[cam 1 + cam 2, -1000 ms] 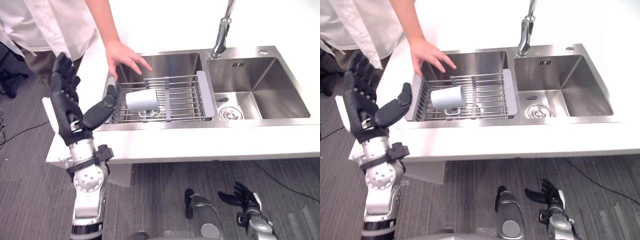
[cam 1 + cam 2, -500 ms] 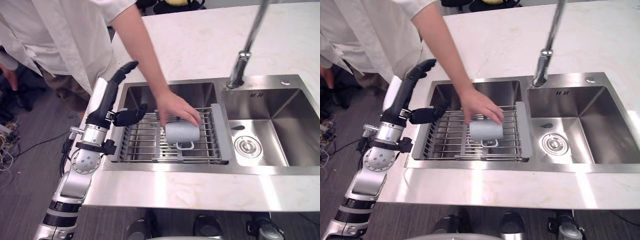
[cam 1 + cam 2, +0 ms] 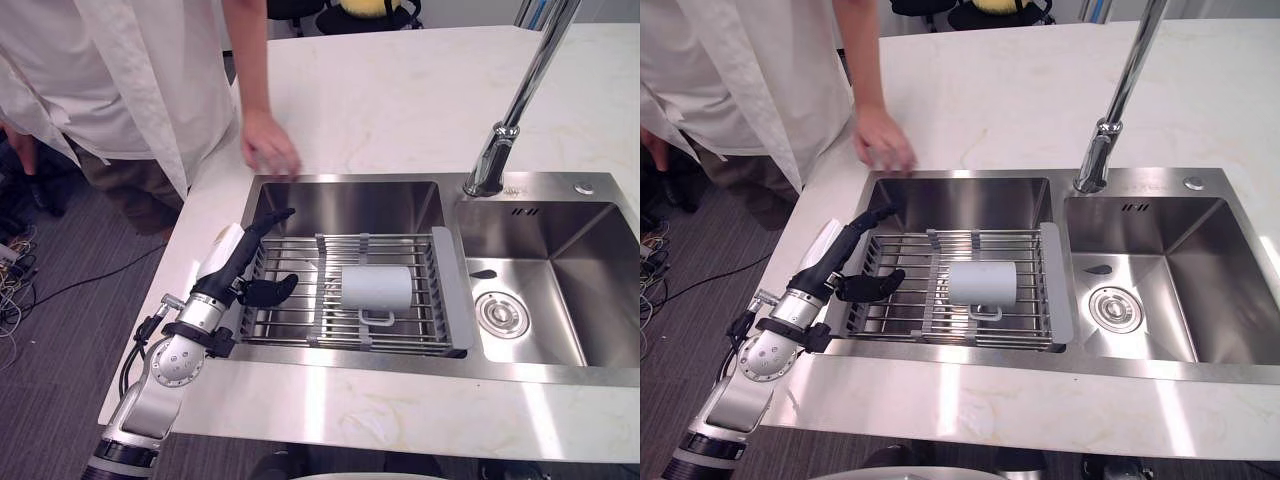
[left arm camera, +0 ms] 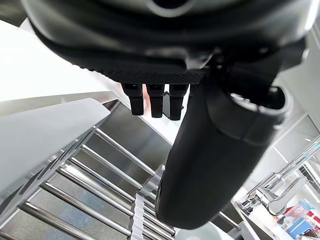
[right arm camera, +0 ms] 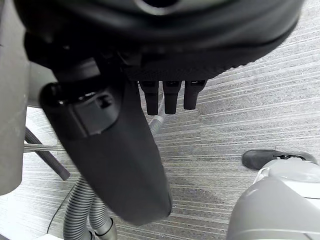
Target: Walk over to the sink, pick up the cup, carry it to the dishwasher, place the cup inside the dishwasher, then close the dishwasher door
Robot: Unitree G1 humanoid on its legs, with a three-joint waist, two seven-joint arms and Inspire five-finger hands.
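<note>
1. Standing at the far left corner of the white counter, a person in a white shirt moved a hand over the countertop, just behind the sink's left basin.
2. The robot's left hand reached over the left end of the wire rack. Its fingers were straight and held apart from the thumb, and they gripped nothing. The thumb pointed toward the cup, with several bare bars between them.
3. The rack lay across the left basin, with a flat grey end piece on its right side.
4. The cup was plain, smooth and pale grey, a straight-sided cylinder with a small loop handle. It lay on its side on the rack, right of the middle, with its length running left to right. The handle lay flat against the bars on the near side. It could not be told which end was the mouth. Neither the robot's hand nor the person's hand touched it.
5. A tall chrome faucet rose from the back rim between the two basins.
6. The right basin had a round drain in its floor.
7. In its own wrist view, the right hand hung above the grey carpet. Its fingers were straight, its thumb stood apart, and it held nothing.
</note>
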